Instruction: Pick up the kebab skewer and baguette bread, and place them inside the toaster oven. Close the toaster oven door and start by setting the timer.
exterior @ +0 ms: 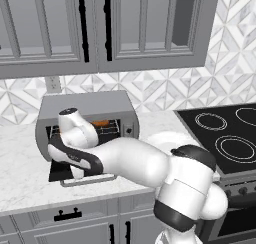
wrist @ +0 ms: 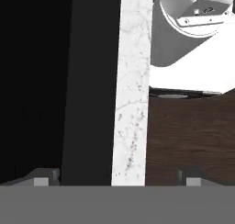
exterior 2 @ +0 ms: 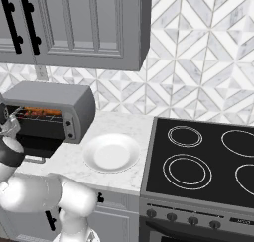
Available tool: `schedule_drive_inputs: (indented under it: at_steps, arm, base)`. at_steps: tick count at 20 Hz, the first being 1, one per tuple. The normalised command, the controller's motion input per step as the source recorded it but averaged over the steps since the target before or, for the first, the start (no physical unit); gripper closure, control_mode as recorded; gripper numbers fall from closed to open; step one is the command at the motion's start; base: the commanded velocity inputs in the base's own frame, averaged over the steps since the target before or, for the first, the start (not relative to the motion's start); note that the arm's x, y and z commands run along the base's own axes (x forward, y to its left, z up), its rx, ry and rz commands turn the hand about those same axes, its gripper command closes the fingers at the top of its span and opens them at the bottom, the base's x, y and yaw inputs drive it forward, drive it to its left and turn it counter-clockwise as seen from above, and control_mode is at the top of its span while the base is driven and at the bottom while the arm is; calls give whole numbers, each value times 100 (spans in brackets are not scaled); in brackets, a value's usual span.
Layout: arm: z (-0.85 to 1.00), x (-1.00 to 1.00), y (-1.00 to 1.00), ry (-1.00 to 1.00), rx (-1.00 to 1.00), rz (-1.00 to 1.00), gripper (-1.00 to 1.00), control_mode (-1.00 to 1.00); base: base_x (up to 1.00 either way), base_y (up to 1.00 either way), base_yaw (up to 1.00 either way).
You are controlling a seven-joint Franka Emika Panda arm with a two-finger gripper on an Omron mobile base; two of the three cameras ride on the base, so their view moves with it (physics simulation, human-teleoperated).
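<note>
Toaster oven [exterior 2: 47, 112] sits on the marble counter [exterior 2: 121, 122] against the tiled wall, left of the stovetop [exterior 2: 208, 161]. One oven, door [exterior: 82, 174] dropped open, lying flat toward the counter edge, grey bar handle at its front.

Inside, on the wire rack: right base view shows a reddish-brown run along the rack, the kebab skewer [exterior 2: 33, 112], with orange-brown beside it; cannot separate bread from skewer there. Left base view shows one orange-brown end, the baguette bread [exterior: 101, 122], behind the arm's wrist; most of the interior is blocked by the arm in that view.

Gripper [wrist: 117, 175]: hand view looks down past the dark door surface on one side, a strip of marble counter edge in the middle, dark wood floor on the other. Two finger tips stand far apart at the bottom, nothing between them — released, empty.

Right base view adds one white plate [exterior 2: 111, 152], bare, between oven and stovetop. Stovetop shows four ring burners in that view, three in the left. Grey wall cabinets [exterior: 100, 28] overhead, black handles.
</note>
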Motion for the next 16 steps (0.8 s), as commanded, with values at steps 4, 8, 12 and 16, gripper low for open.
schedule_drive_inputs:
  at_steps: [4,8,12,16]
  arm:
    - [0,-91,0,0,0,65,-100,-100]
    - [-1,-34,-1,1,0,94,-100,-100]
    - [-10,-6,0,7,0,90,-100,-100]
    - [-23,43,0,18,-1,59,-100,-100]
  base:
    - [0,0,0]
    - [0,0,0]
    - [0,0,0]
    - [0,0,0]
